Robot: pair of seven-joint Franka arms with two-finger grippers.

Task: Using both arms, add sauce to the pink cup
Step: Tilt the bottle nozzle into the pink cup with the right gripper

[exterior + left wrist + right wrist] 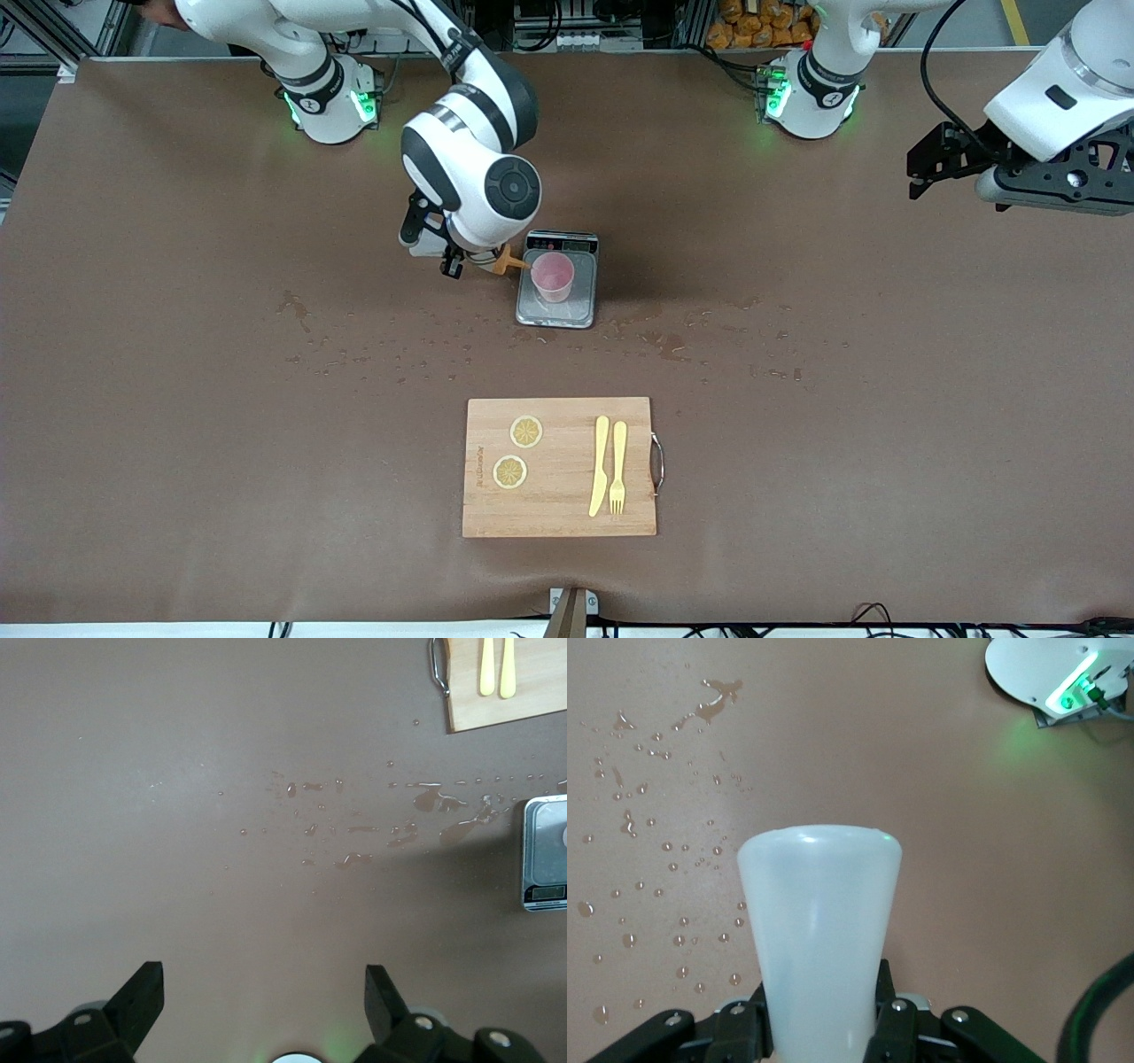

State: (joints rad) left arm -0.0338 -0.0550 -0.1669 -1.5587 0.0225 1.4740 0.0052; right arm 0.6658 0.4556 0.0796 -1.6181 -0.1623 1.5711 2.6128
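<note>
My right gripper (462,259) is shut on the sauce bottle, holding it tilted beside the pink cup (552,276). The arm hides most of the bottle in the front view; only its orange cap and nozzle (509,262) show, pointing at the cup's rim. In the right wrist view the translucent white bottle body (819,921) fills the space between my gripper's (819,1028) fingers. The cup stands upright on the grey scale (556,310). My left gripper (915,177) waits open and empty above the table's left-arm end; it also shows in the left wrist view (263,992).
A wooden cutting board (558,518) lies nearer the front camera, with two lemon slices (526,431), a yellow knife (600,465) and a fork (618,467). Liquid drops (664,341) are scattered on the brown mat between scale and board. The scale (545,859) shows in the left wrist view.
</note>
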